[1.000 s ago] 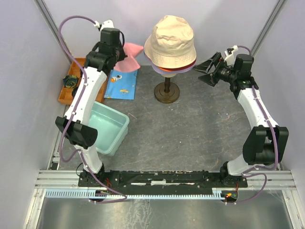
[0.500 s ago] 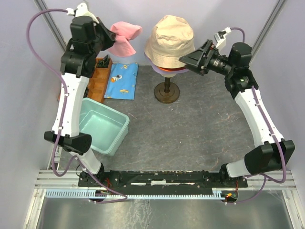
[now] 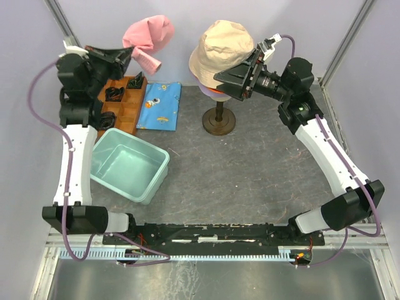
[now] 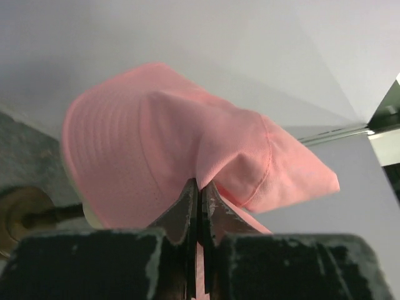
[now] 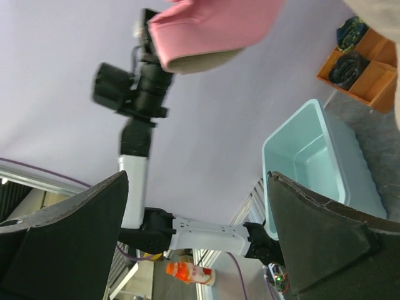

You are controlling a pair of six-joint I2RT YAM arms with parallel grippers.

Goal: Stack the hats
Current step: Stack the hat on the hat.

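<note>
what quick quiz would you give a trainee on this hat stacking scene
1. True or false: the left claw is shut on the pink hat.
2. Which hat sits topmost over the stand? A lavender hat, B cream-beige hat, C dark red hat.
3. Fill in: the right claw is ____ and holds nothing.
Key: 1 true; 2 B; 3 open.

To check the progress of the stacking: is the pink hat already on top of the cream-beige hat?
No, the pink hat hangs in the air from the left gripper, apart from the cream-beige hat.
</note>
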